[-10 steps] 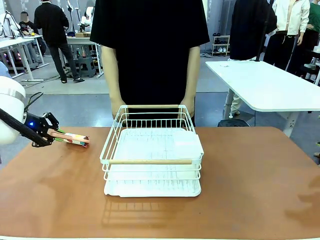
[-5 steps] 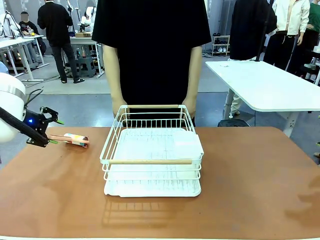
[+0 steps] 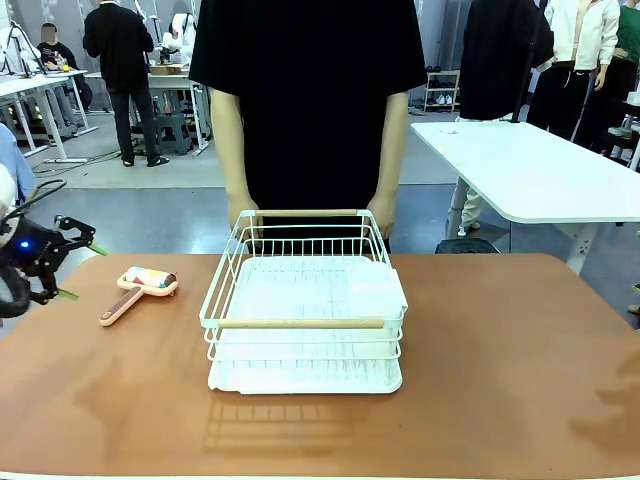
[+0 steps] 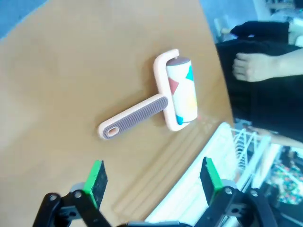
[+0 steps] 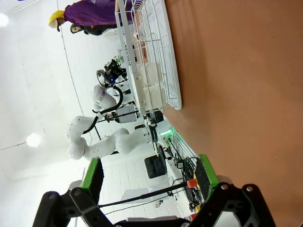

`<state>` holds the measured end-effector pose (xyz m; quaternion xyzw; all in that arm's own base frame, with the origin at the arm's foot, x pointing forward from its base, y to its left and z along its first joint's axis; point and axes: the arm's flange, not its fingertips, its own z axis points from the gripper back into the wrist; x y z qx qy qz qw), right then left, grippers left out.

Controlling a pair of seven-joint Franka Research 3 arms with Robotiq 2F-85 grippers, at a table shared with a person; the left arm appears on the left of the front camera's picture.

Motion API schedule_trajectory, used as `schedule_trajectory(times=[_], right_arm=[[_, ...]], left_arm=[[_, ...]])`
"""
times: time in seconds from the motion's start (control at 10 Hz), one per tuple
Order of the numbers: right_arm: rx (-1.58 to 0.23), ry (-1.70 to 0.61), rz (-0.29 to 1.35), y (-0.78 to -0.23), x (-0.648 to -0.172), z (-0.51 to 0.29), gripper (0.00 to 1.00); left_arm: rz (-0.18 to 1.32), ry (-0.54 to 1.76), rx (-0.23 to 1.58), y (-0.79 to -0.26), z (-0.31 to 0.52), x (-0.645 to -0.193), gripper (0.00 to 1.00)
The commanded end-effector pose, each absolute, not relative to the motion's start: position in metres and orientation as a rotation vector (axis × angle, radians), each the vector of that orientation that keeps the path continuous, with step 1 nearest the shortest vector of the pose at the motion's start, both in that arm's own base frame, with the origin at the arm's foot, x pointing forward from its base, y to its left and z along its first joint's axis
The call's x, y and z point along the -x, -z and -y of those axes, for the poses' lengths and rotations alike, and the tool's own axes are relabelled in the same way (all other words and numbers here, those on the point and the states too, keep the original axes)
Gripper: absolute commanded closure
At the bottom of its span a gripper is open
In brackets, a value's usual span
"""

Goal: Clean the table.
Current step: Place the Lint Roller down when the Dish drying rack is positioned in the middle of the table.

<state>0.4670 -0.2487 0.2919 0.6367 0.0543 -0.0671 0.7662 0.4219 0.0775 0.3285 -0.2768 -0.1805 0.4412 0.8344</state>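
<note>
Reddish-brown table (image 3: 500, 380) carrying one white wire rack (image 3: 303, 300) and one pink lint roller (image 3: 137, 290).
One roller lies flat on the table to the left of the rack, apart from it, its patterned drum toward the rack. One left gripper (image 3: 55, 262) hangs beyond the roller's handle, fingers spread wide with nothing between them. One right gripper (image 5: 149, 176), jaws also wide and empty, is held nearly level well off to the right of the rack. Two hands of one person rest at the rack's far rim.
</note>
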Motion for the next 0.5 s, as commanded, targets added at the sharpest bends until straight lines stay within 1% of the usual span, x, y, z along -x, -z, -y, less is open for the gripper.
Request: schedule_trajectory(times=[0.0,0.1,0.2,0.3,0.4], right_arm=[[-1.379,0.144,-0.117,-0.294,-0.467,0.247,0.0],[-1.379,0.144,-0.117,-0.294,-0.467,0.247,0.0],[-1.379,0.144,-0.117,-0.294,-0.467,0.247,0.0],[-1.379,0.144,-0.117,-0.294,-0.467,0.247,0.0],[-1.379,0.144,-0.117,-0.294,-0.467,0.247,0.0]], left_arm=[[0.354,-0.795,0.558,-0.365,-0.086,-0.403,0.0],[0.318,-0.666,0.531,-0.366,-0.087,-0.399,0.0],[0.269,-0.449,0.491,-0.363,-0.087,-0.393,0.27],[0.278,-0.343,0.438,-0.358,-0.085,-0.39,0.24],[0.278,-0.338,0.444,-0.353,-0.081,-0.388,0.36]])
